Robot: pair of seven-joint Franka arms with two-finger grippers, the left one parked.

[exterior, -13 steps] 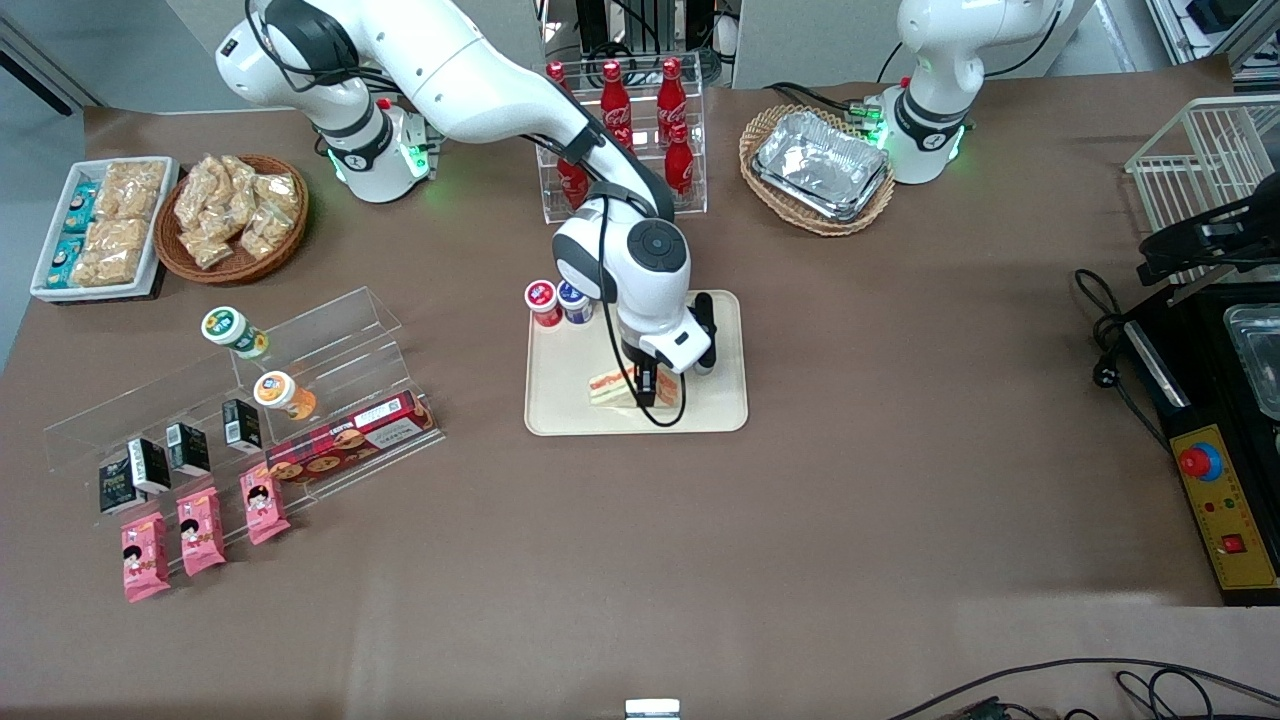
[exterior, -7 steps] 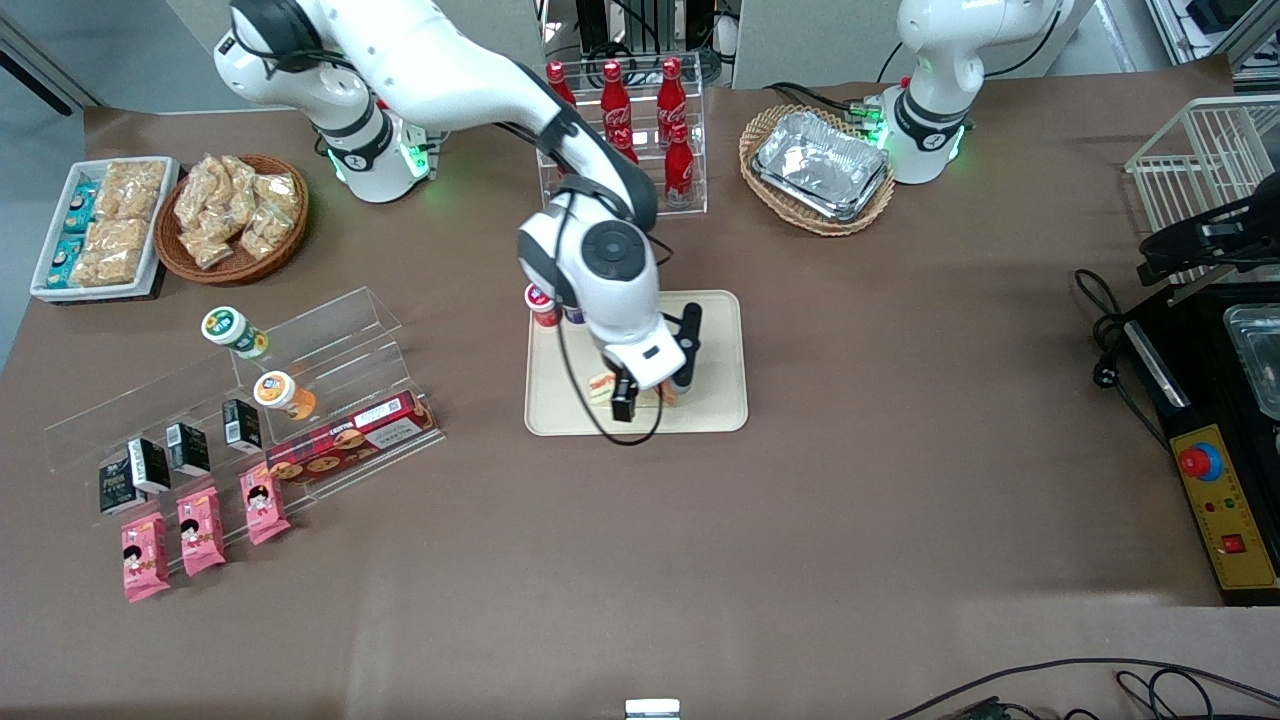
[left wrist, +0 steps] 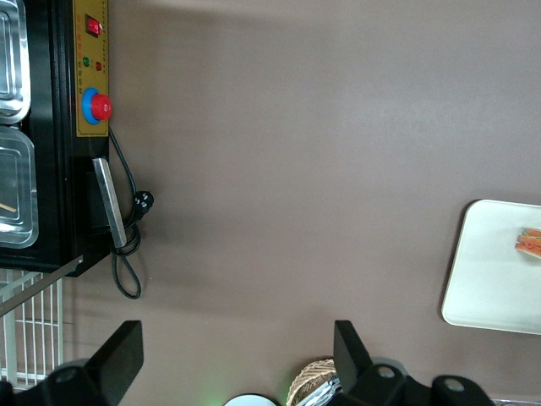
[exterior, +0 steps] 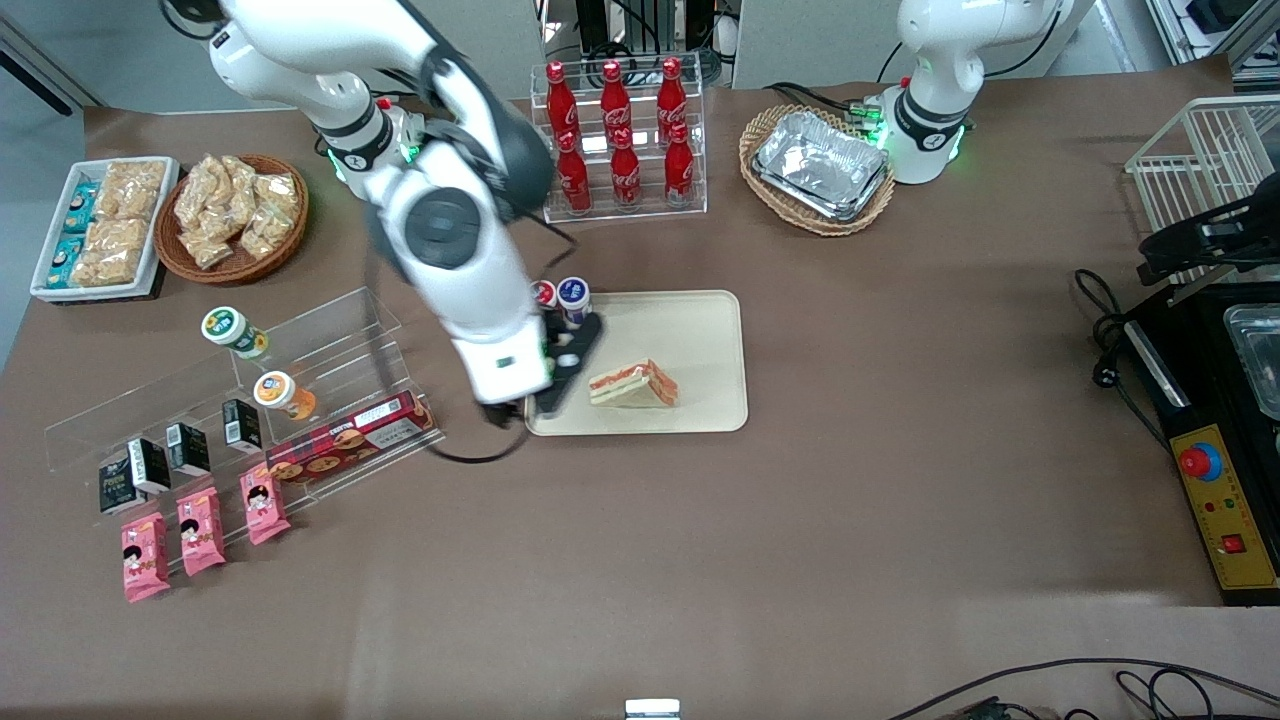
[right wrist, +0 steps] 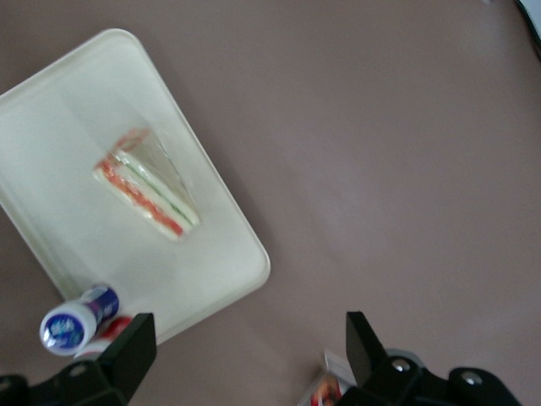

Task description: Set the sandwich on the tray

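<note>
The sandwich (exterior: 634, 385), a clear-wrapped cream wedge with pink-orange layers, lies on the cream tray (exterior: 700, 330), near the tray's edge closest to the front camera. It also shows in the right wrist view (right wrist: 145, 183) on the tray (right wrist: 76, 110), and its tip shows in the left wrist view (left wrist: 531, 243). My gripper (exterior: 558, 378) is open and empty, raised above the tray's end toward the working arm's side, apart from the sandwich. In the right wrist view its fingers (right wrist: 131, 345) stand wide apart over bare table.
Two small bottles (exterior: 560, 293) stand at the tray's corner. A clear shelf (exterior: 300, 360) with a cookie box (exterior: 350, 437), cartons and pink packets lies toward the working arm's end. A cola rack (exterior: 620, 140), a foil-tray basket (exterior: 820, 165) and snack baskets stand farther back.
The gripper let go of the sandwich, rose and swung off it toward the working arm's end. The sandwich stays on the tray, now uncovered.
</note>
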